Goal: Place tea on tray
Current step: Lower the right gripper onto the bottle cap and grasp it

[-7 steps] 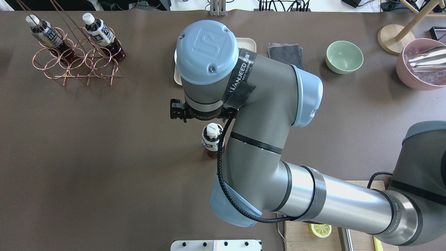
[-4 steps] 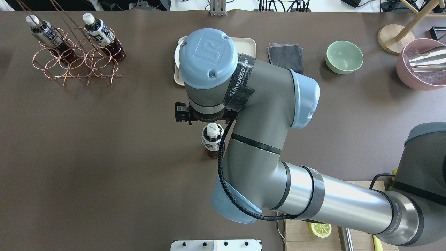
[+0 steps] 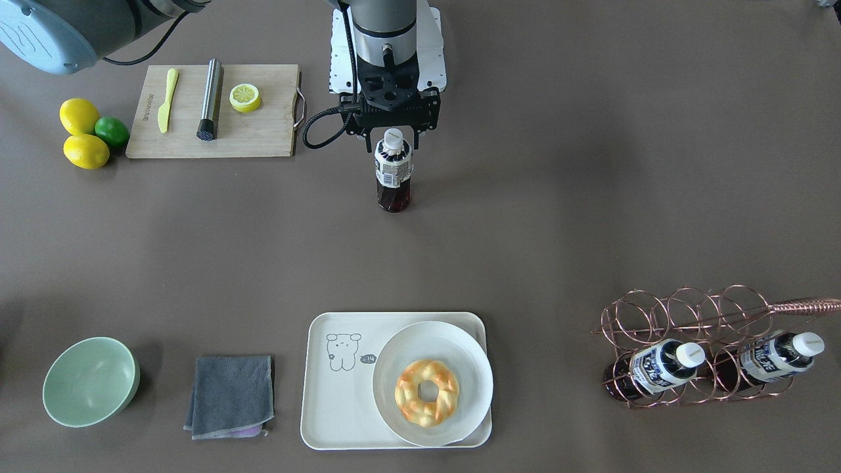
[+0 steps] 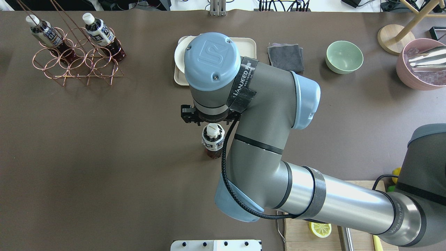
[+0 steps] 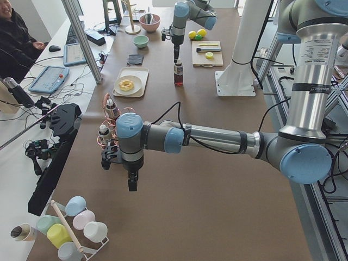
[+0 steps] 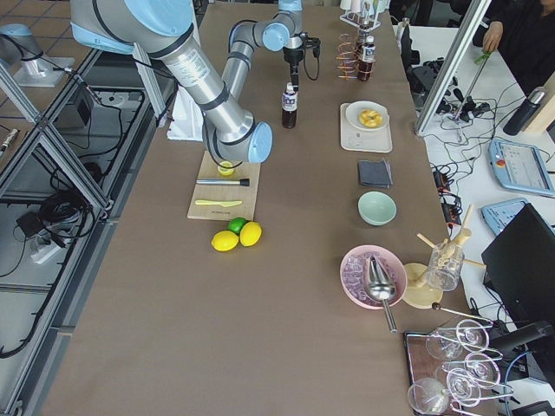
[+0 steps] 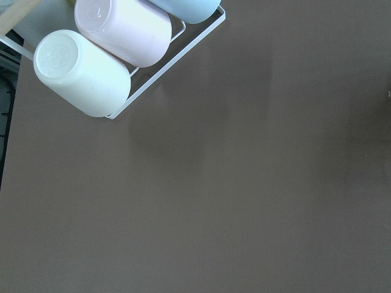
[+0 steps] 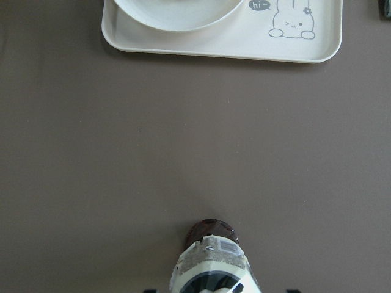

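Sitting in the tray (image 3: 332, 410), plate (image 3: 456, 345) with doughnut (image 3: 426, 392).

4 fixed exterior views, 2 wrist-mounted

tea (image 3: 393, 172) mid-table | tray (image 3: 335, 401) well apart | right hand (image 3: 393, 133) seemingly over cap

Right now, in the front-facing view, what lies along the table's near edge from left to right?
A pale green bowl → folded grey cloth → cream rectangular tray → copper wire bottle rack.
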{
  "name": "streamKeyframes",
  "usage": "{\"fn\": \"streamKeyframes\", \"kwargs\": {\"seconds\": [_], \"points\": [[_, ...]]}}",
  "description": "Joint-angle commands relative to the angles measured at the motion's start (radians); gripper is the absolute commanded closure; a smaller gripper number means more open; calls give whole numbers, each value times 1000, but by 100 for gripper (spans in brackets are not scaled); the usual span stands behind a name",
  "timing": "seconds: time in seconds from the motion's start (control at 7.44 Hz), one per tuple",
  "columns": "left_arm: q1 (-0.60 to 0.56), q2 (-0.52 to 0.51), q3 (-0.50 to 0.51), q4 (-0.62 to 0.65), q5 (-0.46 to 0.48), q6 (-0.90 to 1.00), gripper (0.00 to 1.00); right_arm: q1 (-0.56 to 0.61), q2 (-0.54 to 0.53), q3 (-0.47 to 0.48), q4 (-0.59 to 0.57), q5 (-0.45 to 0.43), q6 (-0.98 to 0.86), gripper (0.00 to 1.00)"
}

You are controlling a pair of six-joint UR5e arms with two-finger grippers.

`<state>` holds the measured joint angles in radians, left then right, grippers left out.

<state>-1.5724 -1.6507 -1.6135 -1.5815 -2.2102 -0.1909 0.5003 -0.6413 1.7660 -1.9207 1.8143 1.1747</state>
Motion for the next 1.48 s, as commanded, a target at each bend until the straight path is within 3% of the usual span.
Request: {"fn": "streamKeyframes", "kwargs": {"seconds": [0.0,0.13,0.4,0.67,0.81,1.21,1.34], "points": [[-1,-1,1,0,1,1,3,-17,0,1,-1,-1,5,29],[-1,0,3,0,1,1,3,-22,-1,0,-1,-1,6,35],[-9,2,1,0,1,1,3,-26,-1,-2,0,-1,17,67],[-9,5,3,0,3,1,3,-23,0,1,3,-6,17,84],[-9,9,3,-3,4,1,3,-14,0,9,3,-6,16,100],[-9,11,4,-25,6,-1,3,81,14,46,-4,31,8,100],[-8,11,4,-23,4,-1,3,139,15,30,-4,86,-15,100]]}}
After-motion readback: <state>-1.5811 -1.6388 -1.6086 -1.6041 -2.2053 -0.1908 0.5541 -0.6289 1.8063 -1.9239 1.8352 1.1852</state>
